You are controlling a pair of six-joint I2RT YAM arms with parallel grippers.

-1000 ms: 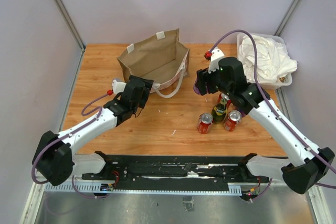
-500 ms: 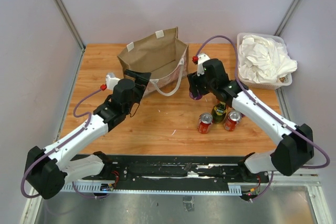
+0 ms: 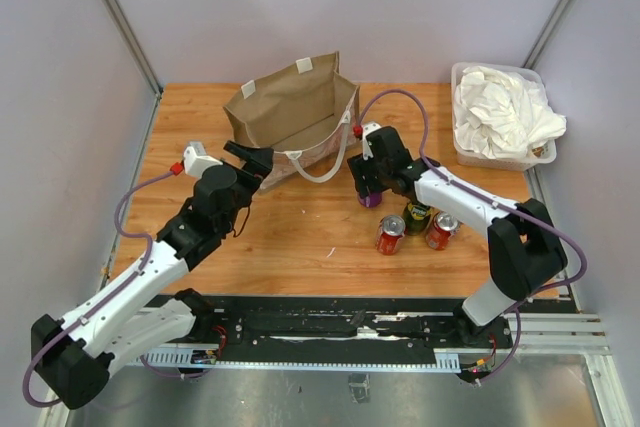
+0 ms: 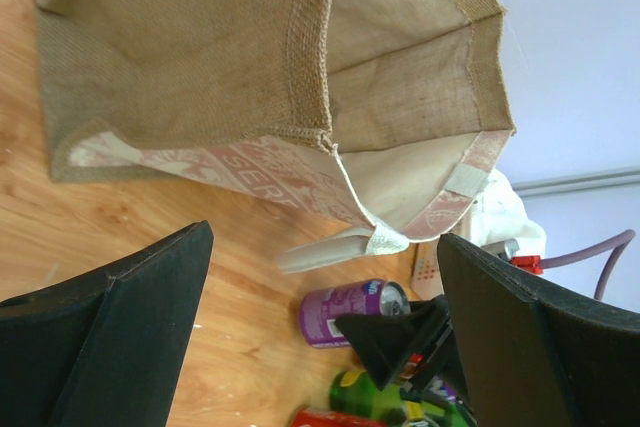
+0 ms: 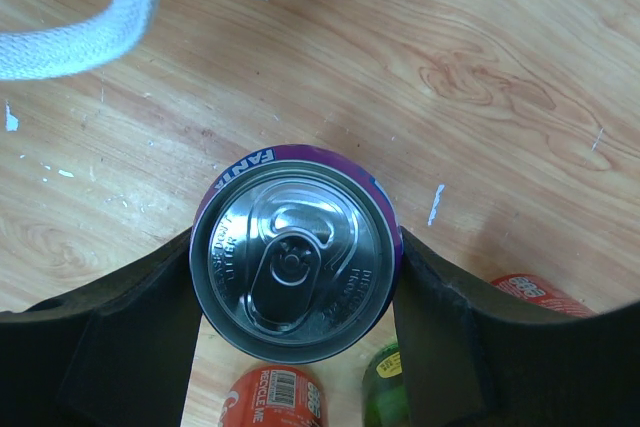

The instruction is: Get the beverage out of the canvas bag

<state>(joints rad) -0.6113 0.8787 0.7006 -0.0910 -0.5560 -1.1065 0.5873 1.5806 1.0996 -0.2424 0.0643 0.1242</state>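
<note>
Right hand (image 3: 370, 185) gripping purple can (image 5: 296, 257) just right of canvas bag (image 3: 290, 112), left hand (image 3: 252, 156) hovering wide open before bag

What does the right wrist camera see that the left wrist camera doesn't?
Only the right wrist view looks straight down on the purple can, so you see the pull tab on its silver lid, with the right gripper closed on its sides. Only the left wrist view shows the open canvas bag, with nothing showing inside, and a bit of white cloth far off. Both show the purple can, the white rope handle, a red can, the green bottle and the wooden table.
</note>
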